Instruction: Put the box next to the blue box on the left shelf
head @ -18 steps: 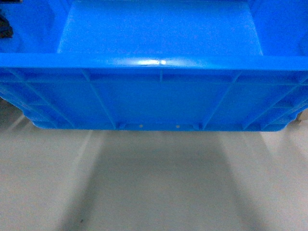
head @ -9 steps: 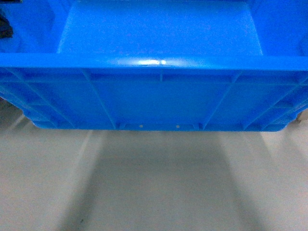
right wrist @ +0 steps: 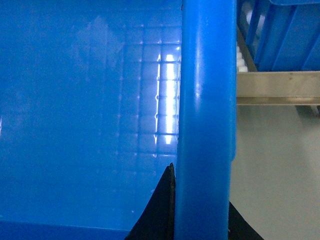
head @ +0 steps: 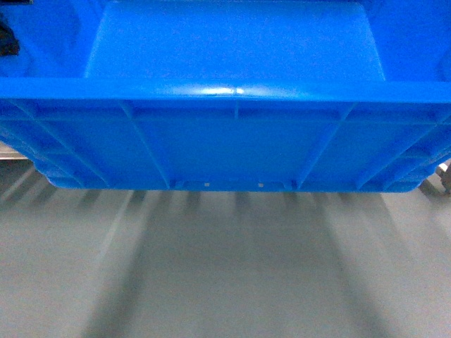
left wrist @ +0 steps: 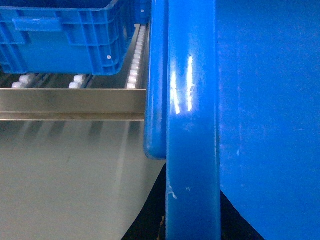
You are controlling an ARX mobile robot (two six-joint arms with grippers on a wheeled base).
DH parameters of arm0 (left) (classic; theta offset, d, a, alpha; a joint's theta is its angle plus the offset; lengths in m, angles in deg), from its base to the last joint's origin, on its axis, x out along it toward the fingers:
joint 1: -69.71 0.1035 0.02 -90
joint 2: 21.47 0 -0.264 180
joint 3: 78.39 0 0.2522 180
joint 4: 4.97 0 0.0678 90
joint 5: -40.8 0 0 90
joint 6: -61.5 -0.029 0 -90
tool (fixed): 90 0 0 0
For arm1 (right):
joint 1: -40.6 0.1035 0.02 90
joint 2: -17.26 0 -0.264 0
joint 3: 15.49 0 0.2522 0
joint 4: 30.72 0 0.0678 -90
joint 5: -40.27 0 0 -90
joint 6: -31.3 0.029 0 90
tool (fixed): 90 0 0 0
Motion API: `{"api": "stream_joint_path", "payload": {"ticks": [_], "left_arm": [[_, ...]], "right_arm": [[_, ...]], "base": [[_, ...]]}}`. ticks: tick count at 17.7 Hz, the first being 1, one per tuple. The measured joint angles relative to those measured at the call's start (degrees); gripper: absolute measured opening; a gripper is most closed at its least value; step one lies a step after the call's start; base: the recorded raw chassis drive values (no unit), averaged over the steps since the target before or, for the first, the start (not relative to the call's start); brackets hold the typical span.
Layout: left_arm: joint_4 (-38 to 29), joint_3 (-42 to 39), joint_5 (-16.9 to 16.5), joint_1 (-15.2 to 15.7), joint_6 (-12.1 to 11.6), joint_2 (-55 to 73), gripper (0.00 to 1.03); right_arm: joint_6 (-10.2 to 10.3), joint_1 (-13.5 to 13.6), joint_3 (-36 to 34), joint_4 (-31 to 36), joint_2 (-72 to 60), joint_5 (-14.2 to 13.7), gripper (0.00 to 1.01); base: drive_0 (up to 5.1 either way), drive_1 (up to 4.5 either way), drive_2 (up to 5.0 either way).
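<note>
The box point(head: 232, 141), a bright-blue ribbed crate, fills the upper half of the head view, held above a pale floor. My left gripper point(left wrist: 192, 225) is shut on its left rim point(left wrist: 192, 125), one black finger point(left wrist: 150, 222) on each side. My right gripper point(right wrist: 200, 220) is shut on the right rim point(right wrist: 205, 100) the same way. In the left wrist view, the blue box point(left wrist: 65, 40) stands on the left shelf point(left wrist: 70, 102), on its white rollers point(left wrist: 134, 65), to the left of the held crate. The crate's corner reaches the shelf's front rail.
Another blue crate point(right wrist: 285, 35) sits beyond a metal rail point(right wrist: 275, 87) in the right wrist view. Grey floor point(head: 225, 267) lies below the crate. A strip of rail shows at the head view's left edge point(head: 8, 149).
The crate stays fixed in the head view while the floor behind it turns streaked and darker. A strip of rail has appeared at the left edge.
</note>
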Motion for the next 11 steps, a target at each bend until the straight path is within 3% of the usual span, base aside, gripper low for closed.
{"api": "stream_joint_path", "payload": {"ticks": [11], "left_arm": [[0.0,0.0,0.0,0.0,0.0,0.0,0.06]], "right_arm": [[0.0,0.0,0.0,0.1,0.0,0.0,0.07]], "base": [[0.0,0.0,0.0]]}}
